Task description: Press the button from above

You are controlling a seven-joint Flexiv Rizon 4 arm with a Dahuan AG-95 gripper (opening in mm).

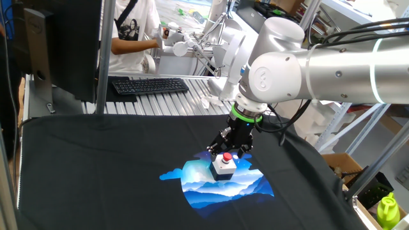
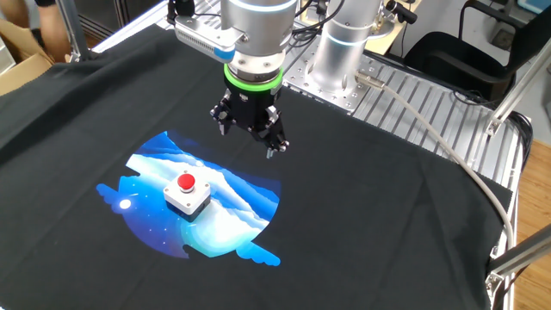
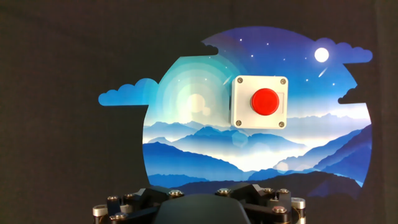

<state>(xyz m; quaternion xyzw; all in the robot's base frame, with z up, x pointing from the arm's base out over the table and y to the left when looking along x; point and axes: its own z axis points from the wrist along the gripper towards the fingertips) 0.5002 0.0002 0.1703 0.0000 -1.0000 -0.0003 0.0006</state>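
The button [image 1: 226,158] has a round red cap on a small white box. It stands on a blue mountain print on the black cloth, and it also shows in the other fixed view [image 2: 186,182] and the hand view [image 3: 265,101]. My gripper [image 1: 228,145] hangs above the cloth, off to one side of the button and not touching it. In the other fixed view it [image 2: 250,138] is behind and to the right of the button. The hand view shows only the gripper's dark base [image 3: 199,208], so the fingertips are hidden there, but the fixed views show the fingers open.
The black cloth [image 2: 387,224] covers most of the table. A keyboard [image 1: 148,85], a dark monitor [image 1: 70,45] and a person [image 1: 131,32] are at the far edge. The arm's base [image 2: 344,43] and cables [image 2: 430,138] lie on the bare metal table.
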